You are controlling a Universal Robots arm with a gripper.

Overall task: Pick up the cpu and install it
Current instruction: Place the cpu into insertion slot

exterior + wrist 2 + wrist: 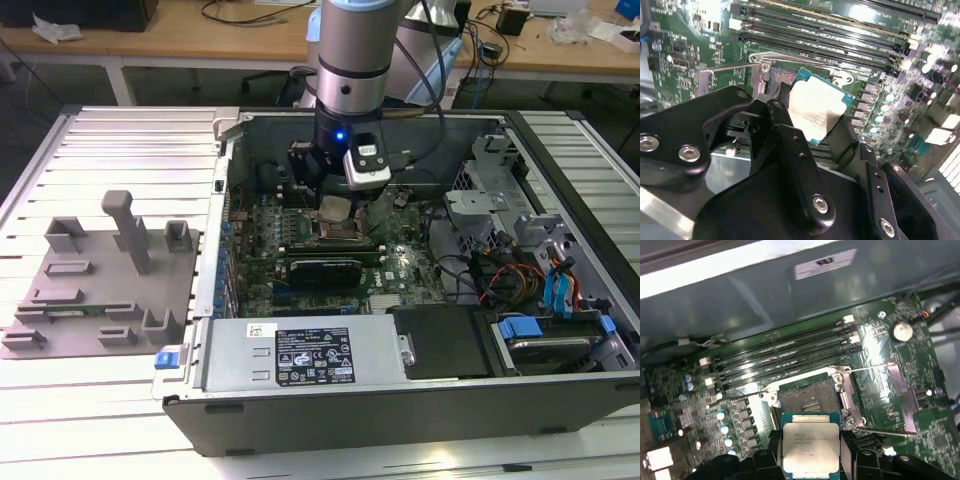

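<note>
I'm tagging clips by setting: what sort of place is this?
Probably a robotics or electronics lab: an open dark metal computer case lies on a slatted pale metal workbench, with cable-strewn wooden desks behind.

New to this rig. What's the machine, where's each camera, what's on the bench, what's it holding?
It is a single robot arm with a two-fingered gripper reaching into an open computer case. The exterior view comes from a camera off the arm that sees the whole bench. Both wrist views come from cameras riding near the arm's wrist, looking past the gripper at the motherboard. The case lies on a slatted metal table; on the exterior view's left sits a grey fixture plate. The gripper is shut on the cpu, a small silver-topped chip, held near the empty socket, not yet seated; the socket's metal frame is swung open.
</note>
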